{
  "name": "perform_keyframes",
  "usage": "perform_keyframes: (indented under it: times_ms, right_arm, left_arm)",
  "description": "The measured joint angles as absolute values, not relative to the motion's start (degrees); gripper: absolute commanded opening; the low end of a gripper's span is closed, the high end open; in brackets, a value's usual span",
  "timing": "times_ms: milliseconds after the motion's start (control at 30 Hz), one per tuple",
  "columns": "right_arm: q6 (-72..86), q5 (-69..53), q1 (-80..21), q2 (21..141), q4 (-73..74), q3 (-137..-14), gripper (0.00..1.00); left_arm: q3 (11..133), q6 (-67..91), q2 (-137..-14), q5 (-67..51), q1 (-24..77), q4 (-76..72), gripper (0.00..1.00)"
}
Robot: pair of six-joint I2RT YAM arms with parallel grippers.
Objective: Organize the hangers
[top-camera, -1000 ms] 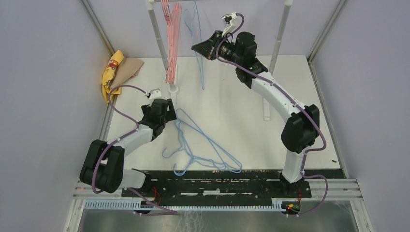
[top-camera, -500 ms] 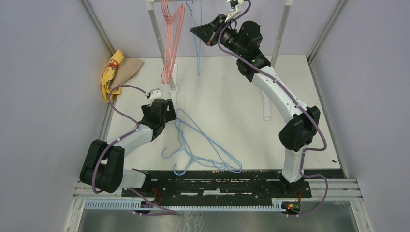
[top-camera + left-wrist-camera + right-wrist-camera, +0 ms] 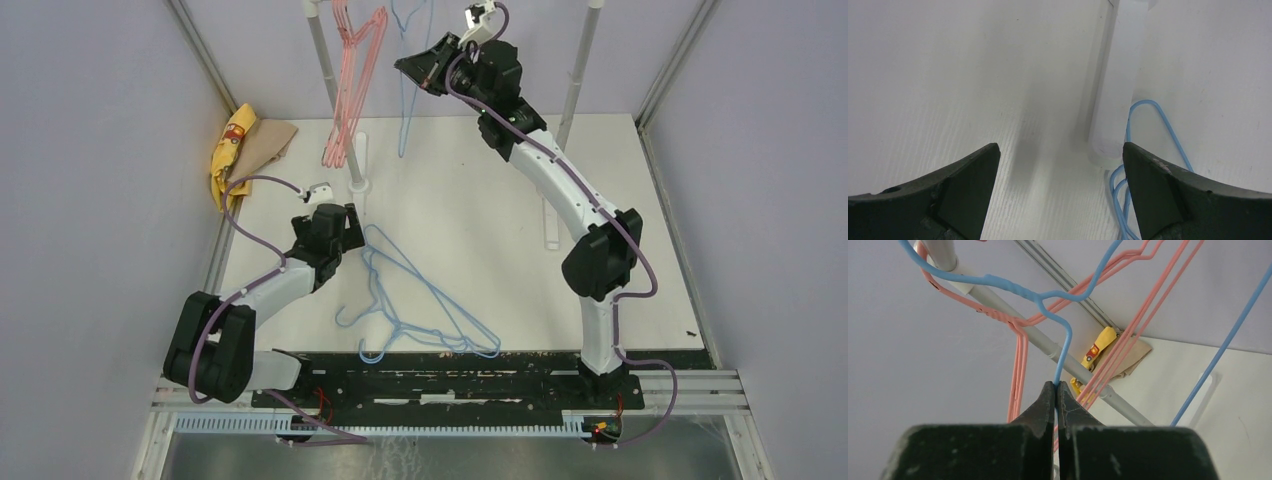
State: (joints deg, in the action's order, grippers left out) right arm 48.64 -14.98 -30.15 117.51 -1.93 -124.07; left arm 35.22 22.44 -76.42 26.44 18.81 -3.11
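Since the blue hanger (image 3: pixel 1064 352) is probably light, springy wire, hold it by the shoulder: the right gripper (image 3: pixel 1056 386) pinches there, centre frame; the left gripper (image 3: pixel 1060 167) stands open.

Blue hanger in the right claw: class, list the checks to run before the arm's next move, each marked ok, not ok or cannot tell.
1. Grip: right claw shut on held blue hanger: ok.
2. Its hook over the rail: cannot tell.
3. The pink hangers hung on rail: ok.
4. The left claw open, empty: ok.
5. No loose blue hangers on the table: not ok.
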Motion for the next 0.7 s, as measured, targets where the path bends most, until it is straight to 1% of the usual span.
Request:
perform_keyframes:
  times_ms: [133,167,267,300,333,600,700]
  right_arm:
    - [48.4,-14.63,-30.17,116.66,-2.52,-122.15,0.38]
    - [48.21,-14.48,-30.15,115.96,-2.31,-121.14,0.44]
    - [46.15,-13.5,-30.11,112.25,-2.09,-115.02,0.59]
    - [45.39,-12.84,-30.11,110.63,-2.24,-112.4,0.66]
    - [44.23,-12.1,-30.11,108.55,-2.52,-108.99,0.7]
    - [31.42,-7.51,-30.79,89.32,0.51,-84.71,0.73]
    - [25.41,-4.91,-33.04,83.68,2.63,-76.25,0.71]
  left_arm:
    - [35.22,22.44,-76.23,26.44,18.81,-3.07,0.99]
    - [35.22,22.44,-76.18,26.44,18.81,-3.09,0.99]
    - [35.22,22.44,-76.05,26.46,18.81,-3.09,0.99]
    - [35.22,22.44,-76.03,26.46,18.81,-3.09,0.99]
    - [35.22,22.44,-76.03,26.46,18.81,-3.09,0.99]
    - [35.22,22.44,-76.03,26.41,18.81,-3.09,0.99]
    - [35.22,22.44,-76.03,26.37,18.81,-3.09,0.99]
